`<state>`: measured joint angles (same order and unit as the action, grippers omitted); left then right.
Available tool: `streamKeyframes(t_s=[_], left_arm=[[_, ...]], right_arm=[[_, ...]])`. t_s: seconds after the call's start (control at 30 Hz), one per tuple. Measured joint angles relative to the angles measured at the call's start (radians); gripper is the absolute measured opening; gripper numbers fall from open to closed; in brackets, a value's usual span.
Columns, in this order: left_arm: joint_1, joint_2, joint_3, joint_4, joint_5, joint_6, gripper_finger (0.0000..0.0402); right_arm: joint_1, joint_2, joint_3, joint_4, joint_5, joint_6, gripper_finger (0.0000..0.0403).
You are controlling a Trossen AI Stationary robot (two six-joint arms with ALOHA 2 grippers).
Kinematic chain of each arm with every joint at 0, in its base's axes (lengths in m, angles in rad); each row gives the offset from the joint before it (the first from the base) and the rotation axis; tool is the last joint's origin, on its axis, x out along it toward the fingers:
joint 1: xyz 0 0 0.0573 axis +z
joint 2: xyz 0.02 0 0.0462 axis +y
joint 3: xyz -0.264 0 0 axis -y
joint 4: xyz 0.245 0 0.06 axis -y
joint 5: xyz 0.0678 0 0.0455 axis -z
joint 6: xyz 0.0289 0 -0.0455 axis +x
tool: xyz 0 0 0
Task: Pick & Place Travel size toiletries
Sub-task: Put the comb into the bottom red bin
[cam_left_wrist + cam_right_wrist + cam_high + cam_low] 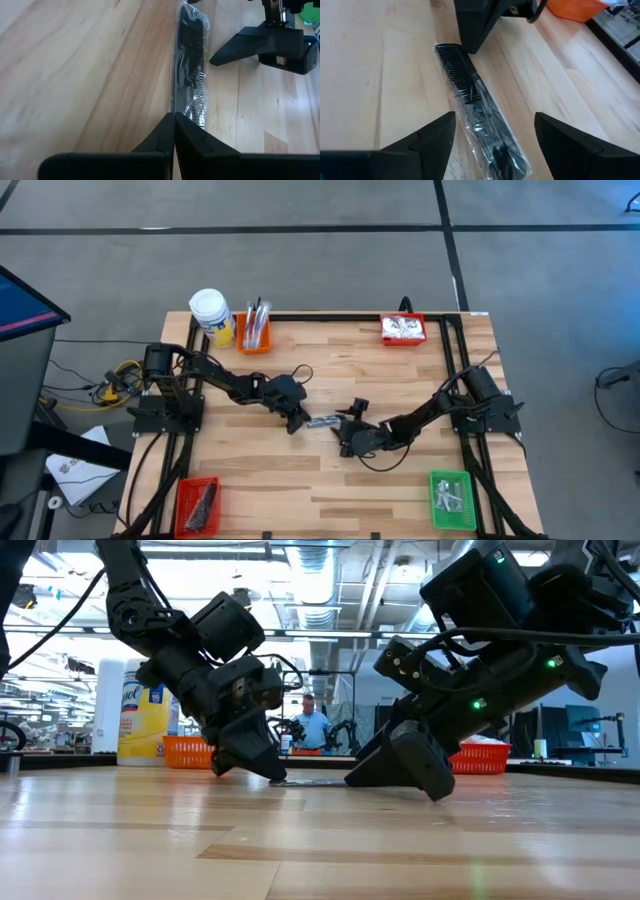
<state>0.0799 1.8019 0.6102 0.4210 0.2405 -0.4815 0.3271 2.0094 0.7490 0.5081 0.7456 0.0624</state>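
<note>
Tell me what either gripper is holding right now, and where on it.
The left gripper is shut on one end of the wrapped black comb. The right gripper is open over its other end, holding nothing.

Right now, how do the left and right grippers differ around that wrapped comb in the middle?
The left gripper is shut, its tips pinching one end of the wrapped black comb; the right gripper is open, its fingers straddling the other end without gripping. Both sit low at the table centre, facing each other.

Left gripper pinches the wrapped comb (fingers fully together)
</note>
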Motion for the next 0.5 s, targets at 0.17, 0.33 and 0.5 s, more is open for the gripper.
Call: streamKeyframes(t_s=[0.17,0.33,0.5], left_arm=[[0.0,0.0,0.0,-0.003,-0.019,-0.02,0.0002],[0.0,0.0,0.0,-0.011,-0.032,-0.026,0.0002],[0.0,0.0,0.0,-0.019,-0.049,-0.036,0.0002]], right_arm=[[0.0,0.0,0.0,0.0,0.011,-0.003,0.0265],[0.0,0.0,0.0,0.005,0.014,-0.011,0.0265],[0.0,0.001,0.012,-0.002,0.014,-0.038,0.0265]])
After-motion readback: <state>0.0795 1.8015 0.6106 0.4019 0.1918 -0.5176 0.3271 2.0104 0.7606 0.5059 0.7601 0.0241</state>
